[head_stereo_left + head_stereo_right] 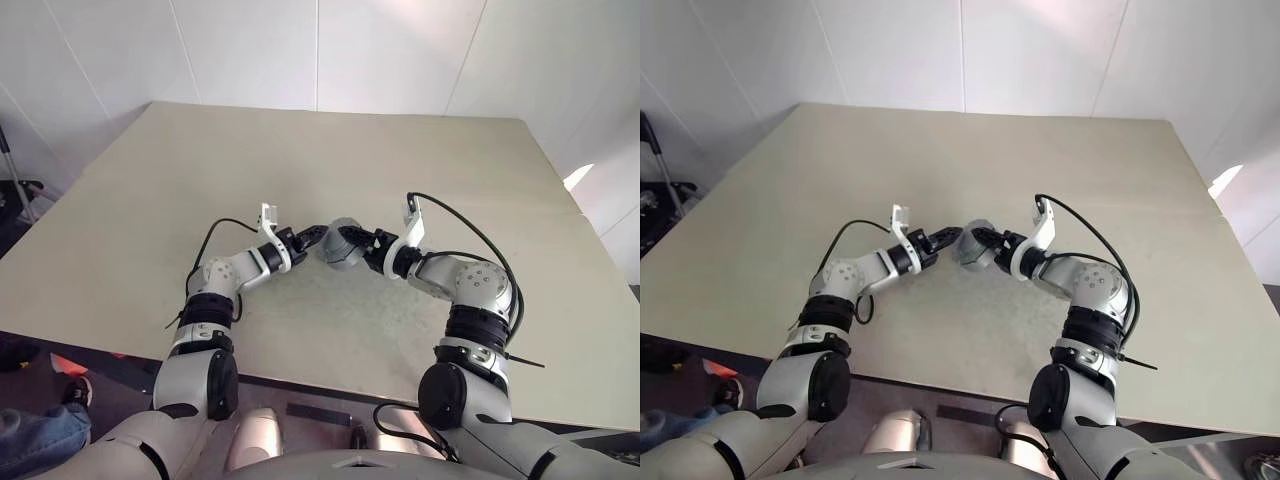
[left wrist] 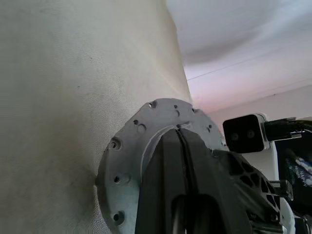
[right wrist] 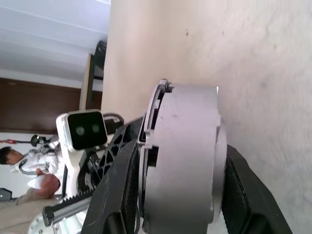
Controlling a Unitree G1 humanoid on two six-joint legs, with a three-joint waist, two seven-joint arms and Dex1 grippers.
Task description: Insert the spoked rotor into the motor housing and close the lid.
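**both grippers on one grey motor assembly, held above the table**

nearest the body, the two arms bend inward and meet over the near middle of the table (image 1: 420, 160). the left gripper (image 1: 312, 238) comes in from the left, its black fingers (image 2: 170, 165) pressed together with only a seam between them, their tips against the flat, hole-dotted metal face. the right gripper (image 1: 366, 240) comes in from the other side, partly spread, its two fingers (image 3: 122, 180) clamped across the thick grey drum of the motor housing (image 3: 183, 161).

the assembly sits between the fingertips, off the tabletop, tipped on edge. judgement: one hand steadies the body while the other seats the thin lid (image 2: 131, 161) against it, so the closing step looks under way.

contents: the drum's interior is hidden; a narrow gap shows at the rim in the right wrist view. cannot tell whether the spoked rotor is inside.

beyond, the tabletop runs to a white wall.
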